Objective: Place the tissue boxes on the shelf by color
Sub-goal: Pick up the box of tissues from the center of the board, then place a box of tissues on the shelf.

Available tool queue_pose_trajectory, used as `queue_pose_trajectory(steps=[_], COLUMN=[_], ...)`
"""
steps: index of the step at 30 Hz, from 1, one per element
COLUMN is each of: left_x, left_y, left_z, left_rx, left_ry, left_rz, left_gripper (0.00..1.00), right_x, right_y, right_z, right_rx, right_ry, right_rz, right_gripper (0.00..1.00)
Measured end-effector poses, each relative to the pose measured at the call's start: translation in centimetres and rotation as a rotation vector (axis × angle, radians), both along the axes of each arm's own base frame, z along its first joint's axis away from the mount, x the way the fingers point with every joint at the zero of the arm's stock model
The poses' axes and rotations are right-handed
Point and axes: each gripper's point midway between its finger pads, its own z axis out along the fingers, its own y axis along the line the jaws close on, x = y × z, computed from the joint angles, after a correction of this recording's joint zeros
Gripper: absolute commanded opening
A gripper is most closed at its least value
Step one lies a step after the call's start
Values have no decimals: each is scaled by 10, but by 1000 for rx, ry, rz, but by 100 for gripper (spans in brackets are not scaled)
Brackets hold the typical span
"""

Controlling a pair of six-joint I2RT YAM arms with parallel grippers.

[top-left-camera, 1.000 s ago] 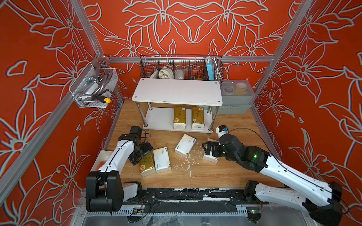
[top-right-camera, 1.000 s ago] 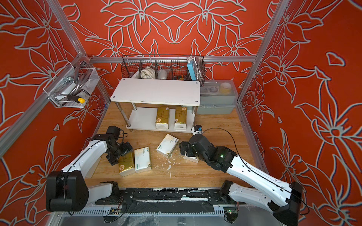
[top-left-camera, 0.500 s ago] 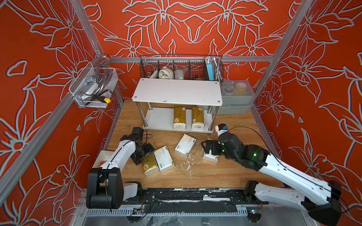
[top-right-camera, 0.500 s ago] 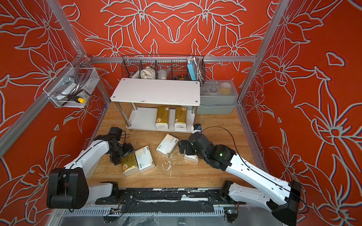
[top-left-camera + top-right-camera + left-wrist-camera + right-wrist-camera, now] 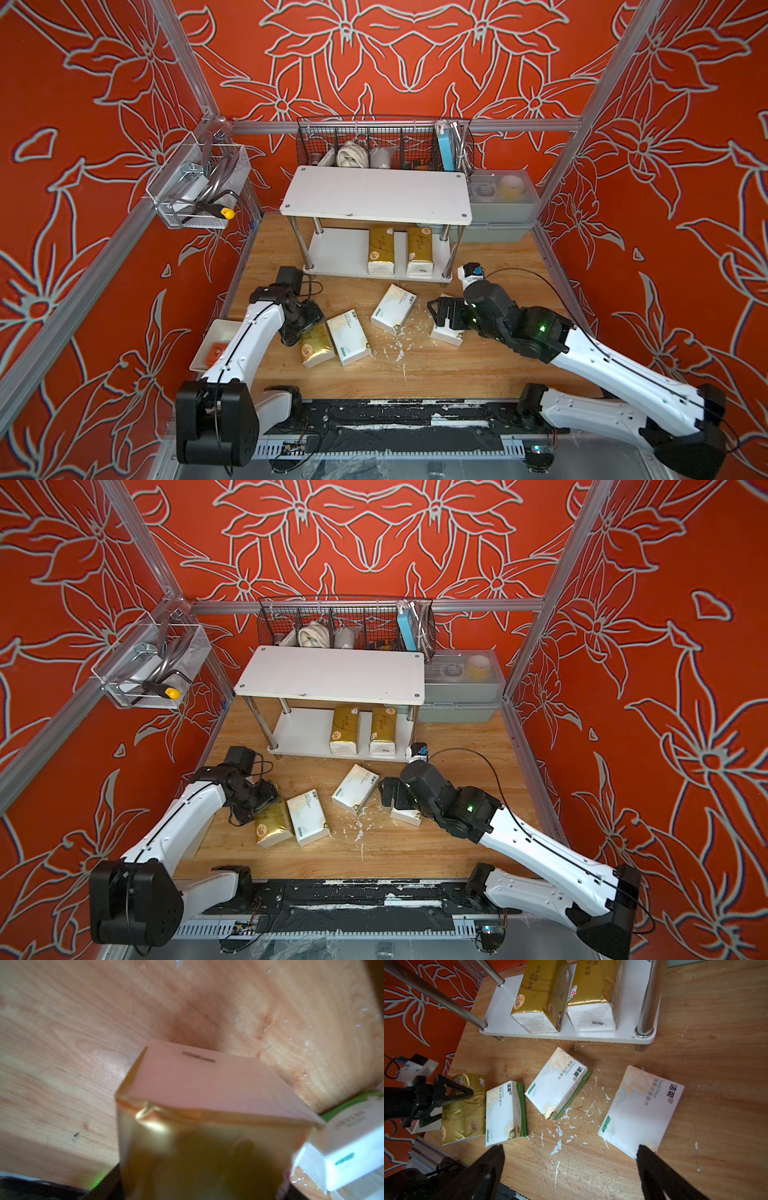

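As a white pack (image 5: 348,338) flanks it, the left hand (image 5: 309,323) clamps gold pack (image 5: 318,353).

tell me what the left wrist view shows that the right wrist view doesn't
Only left wrist: the dark mark on the pale end of the gripped gold pack. Only right wrist: the shelf holding two gold packs, two more white packs, the left gripper shut on the gold pack, the right gripper open. Both: that gold pack, the white pack beside it, the table.
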Motion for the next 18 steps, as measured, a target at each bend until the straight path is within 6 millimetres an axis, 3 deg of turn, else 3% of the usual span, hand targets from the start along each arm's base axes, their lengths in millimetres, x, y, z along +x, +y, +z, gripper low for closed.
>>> queue_pose_trajectory(steps=[4, 10, 18], left_x=[6, 14, 43], left_y=[2, -2, -27], left_z=[24, 39, 57], left_rx=[29, 38, 46], left_ry=[-77, -131, -204], left_rz=[-48, -132, -306], left_gripper=[75, 74, 74], right_x=[-1, -5, -9], right_y=[-1, -6, -13], right_z=[0, -11, -24], right_rx=[3, -6, -13], right_ry=[0, 16, 38], right_rz=[0, -7, -23], right_gripper=[99, 99, 99])
